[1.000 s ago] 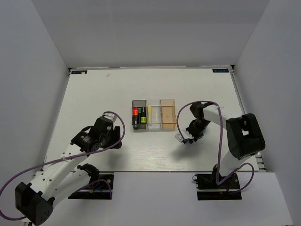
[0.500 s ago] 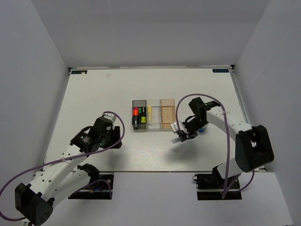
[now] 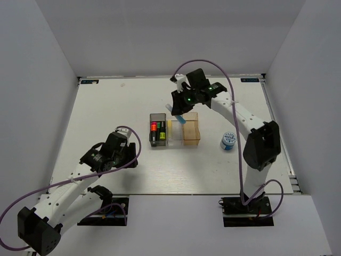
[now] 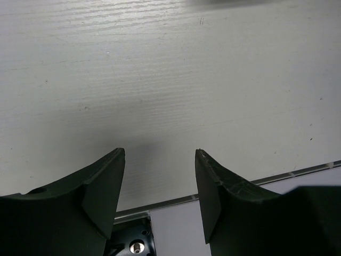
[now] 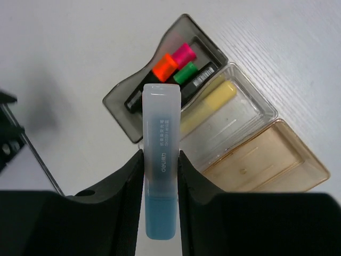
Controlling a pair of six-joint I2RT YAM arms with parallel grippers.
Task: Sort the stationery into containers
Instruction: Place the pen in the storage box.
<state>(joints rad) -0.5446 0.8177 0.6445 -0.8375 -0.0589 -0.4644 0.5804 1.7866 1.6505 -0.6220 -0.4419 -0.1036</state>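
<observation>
Jaws on the right arm pinch the light blue tube [image 5: 160, 176] around its middle, with its darker end pointing toward the row of bins. A second ago the right jaws hung low between the bins and the near edge. Now they are lifted and swung toward the far edge, holding the tube about where the smoky grey bin [image 3: 157, 129] meets the clear bin [image 3: 175, 136]. The orange bin [image 3: 191, 130] closes the row on the right. The orange, pink and green highlighters [image 5: 181, 56] in the grey bin and the yellow highlighter [image 5: 208, 106] in the clear bin have not moved. The blue-white roll [image 3: 228, 141], earlier covered by the arm, now lies exposed toward the right edge. By the near edge, the left jaws stay spread over bare counter [image 4: 160, 64].
</observation>
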